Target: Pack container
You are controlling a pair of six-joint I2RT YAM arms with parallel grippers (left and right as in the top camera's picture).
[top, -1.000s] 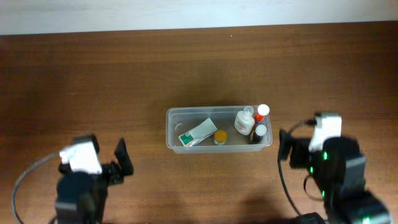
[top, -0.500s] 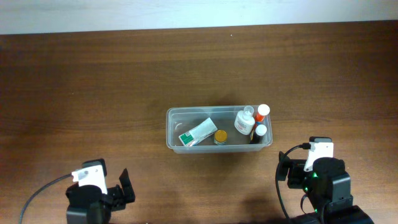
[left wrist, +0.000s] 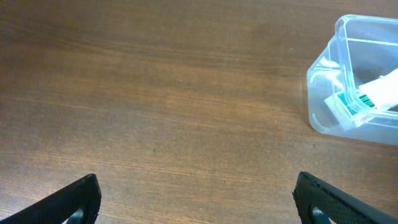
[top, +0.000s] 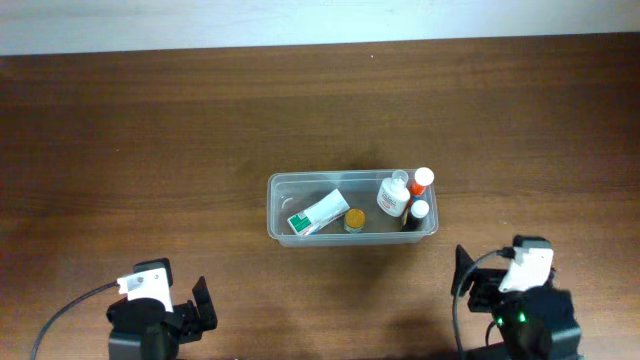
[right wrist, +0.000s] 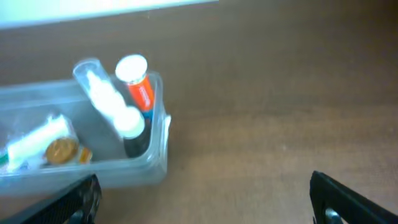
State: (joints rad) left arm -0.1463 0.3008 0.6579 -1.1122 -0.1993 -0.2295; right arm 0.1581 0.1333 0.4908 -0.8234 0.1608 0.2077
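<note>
The clear plastic container [top: 276, 210] sits at the table's middle. Inside lie a white-and-green carton [top: 318, 214], a small yellow-capped jar [top: 354, 219], a white bottle [top: 393, 195], an orange bottle with a white cap [top: 423, 180] and a dark bottle with a white cap [top: 418, 211]. My left gripper [top: 200, 303] is open and empty near the front left edge, far from the container [left wrist: 323, 99]. My right gripper [top: 462, 272] is open and empty at the front right, just in front of the container's right end [right wrist: 158, 155].
The brown wooden table [top: 150, 140] stretches around the container. A white wall strip [top: 300, 20] runs along the far edge. Cables trail from both arms at the front.
Both arms have pulled back toward the front edge, away from the container. The right arm moved furthest in the last half second. The container's contents have not moved.
</note>
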